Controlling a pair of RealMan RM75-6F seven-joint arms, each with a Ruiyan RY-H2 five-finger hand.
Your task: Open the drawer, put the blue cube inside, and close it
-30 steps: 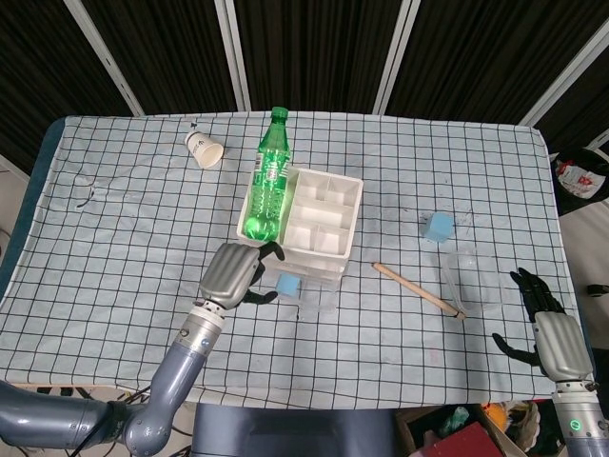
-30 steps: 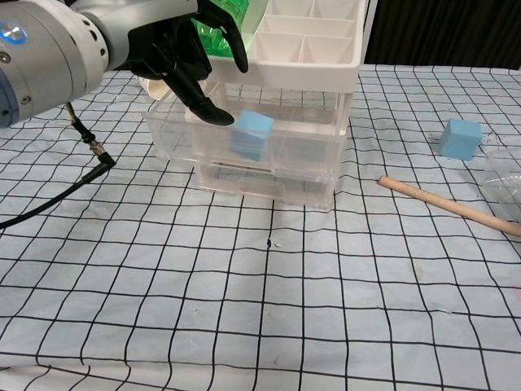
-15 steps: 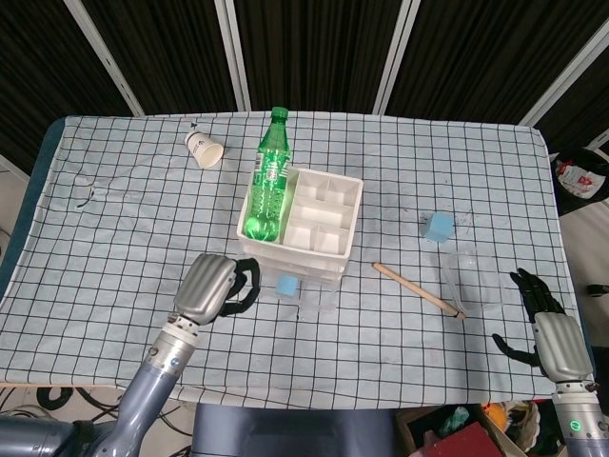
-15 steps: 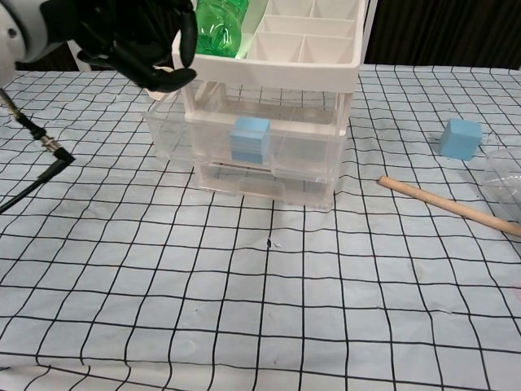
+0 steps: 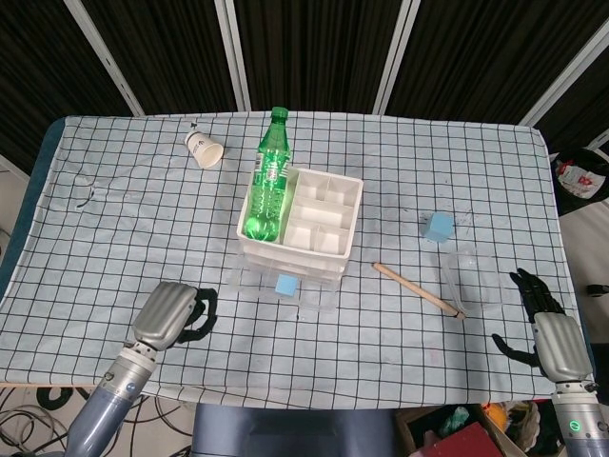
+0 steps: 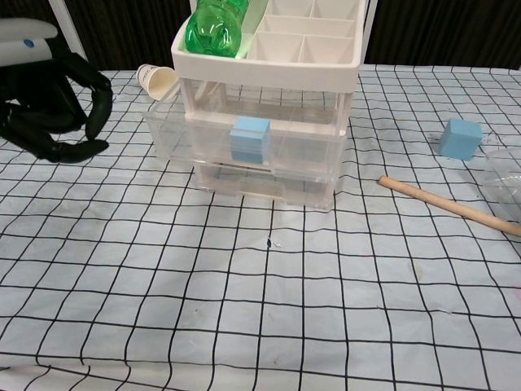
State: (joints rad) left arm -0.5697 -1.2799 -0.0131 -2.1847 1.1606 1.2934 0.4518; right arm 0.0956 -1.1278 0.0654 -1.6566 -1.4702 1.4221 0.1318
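Note:
A clear drawer (image 6: 172,132) of the white drawer unit (image 5: 303,221) stands pulled out toward me. A blue cube (image 6: 250,138) sits inside it, also seen from above as the blue cube (image 5: 284,285). A second blue cube (image 5: 439,226) lies on the cloth to the right, the same second cube (image 6: 460,137) showing in the chest view. My left hand (image 5: 172,315) hangs well left of the drawer near the table's front edge; this left hand (image 6: 54,106) has its fingers curled in and holds nothing. My right hand (image 5: 545,328) rests at the front right corner, fingers spread, empty.
A green bottle (image 5: 269,183) lies in the unit's top tray. A paper cup (image 5: 203,149) lies on its side at the back left. A wooden stick (image 5: 418,288) and a clear plastic container (image 5: 474,279) sit right of the unit.
My left hand has drawn back from the drawer, moving left and toward the front edge. The blue cube stays in the open drawer. My right hand has not moved.

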